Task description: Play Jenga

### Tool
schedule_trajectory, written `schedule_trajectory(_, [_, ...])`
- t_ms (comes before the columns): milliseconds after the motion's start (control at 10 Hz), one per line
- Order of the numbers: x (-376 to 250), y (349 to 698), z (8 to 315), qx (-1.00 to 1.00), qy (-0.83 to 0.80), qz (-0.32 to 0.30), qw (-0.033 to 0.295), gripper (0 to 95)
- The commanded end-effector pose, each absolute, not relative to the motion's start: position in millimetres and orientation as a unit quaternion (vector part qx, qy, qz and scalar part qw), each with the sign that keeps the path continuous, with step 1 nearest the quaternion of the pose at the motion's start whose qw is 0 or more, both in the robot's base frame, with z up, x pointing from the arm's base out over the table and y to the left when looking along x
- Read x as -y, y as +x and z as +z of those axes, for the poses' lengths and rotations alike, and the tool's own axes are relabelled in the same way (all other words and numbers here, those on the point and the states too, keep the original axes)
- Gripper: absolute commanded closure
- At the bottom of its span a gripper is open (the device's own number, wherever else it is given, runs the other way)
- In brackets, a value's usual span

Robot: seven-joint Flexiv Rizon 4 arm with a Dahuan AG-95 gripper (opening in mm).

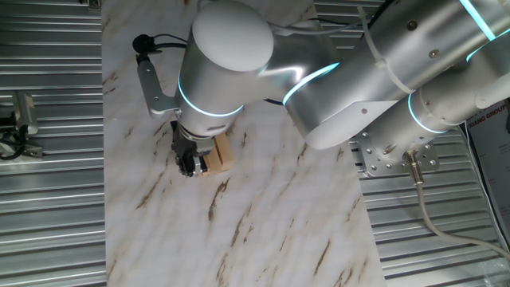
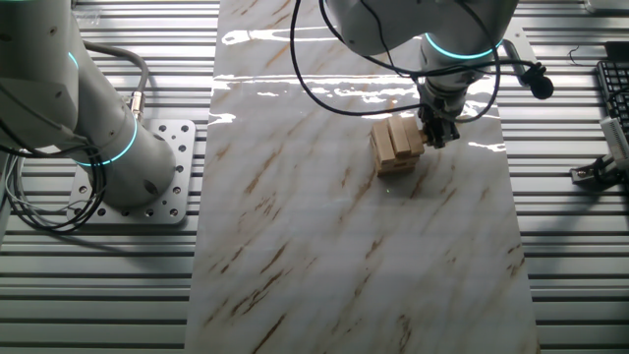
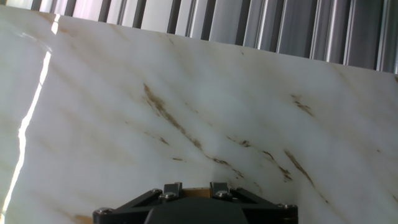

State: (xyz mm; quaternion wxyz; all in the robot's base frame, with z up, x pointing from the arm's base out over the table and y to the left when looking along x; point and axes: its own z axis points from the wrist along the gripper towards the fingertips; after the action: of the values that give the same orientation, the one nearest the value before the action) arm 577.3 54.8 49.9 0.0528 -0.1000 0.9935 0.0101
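Blocking much of one fixed view, the arm's large white joint at upper centre, leaving only one tan corner of the Jenga showing just right of the tool. Cut off at the bottom edge of the hand view, the tool's black body, fingertips in sight, with a thin tan strip barely visible behind its top screws. The fingers stand only a little apart; mostly closed, not wide open. Seen more fully in the other fixed view, right of centre in the upper half: a low stack of plain blocks on the marble-patterned desk, the tool pressed close against the stack's right side, apparently touching it. Around the desk, ribbed metal flooring.
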Motion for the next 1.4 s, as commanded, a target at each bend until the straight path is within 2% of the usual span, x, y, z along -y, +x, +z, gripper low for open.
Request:
schedule_trajectory(100, [-54.6, 576.8, 49.8, -0.994, -0.100, 0.010, 0.053, 95.0])
schedule_trajectory(1400, [-54.6, 576.7, 47.6, -0.993, -0.099, 0.014, 0.059, 95.0])
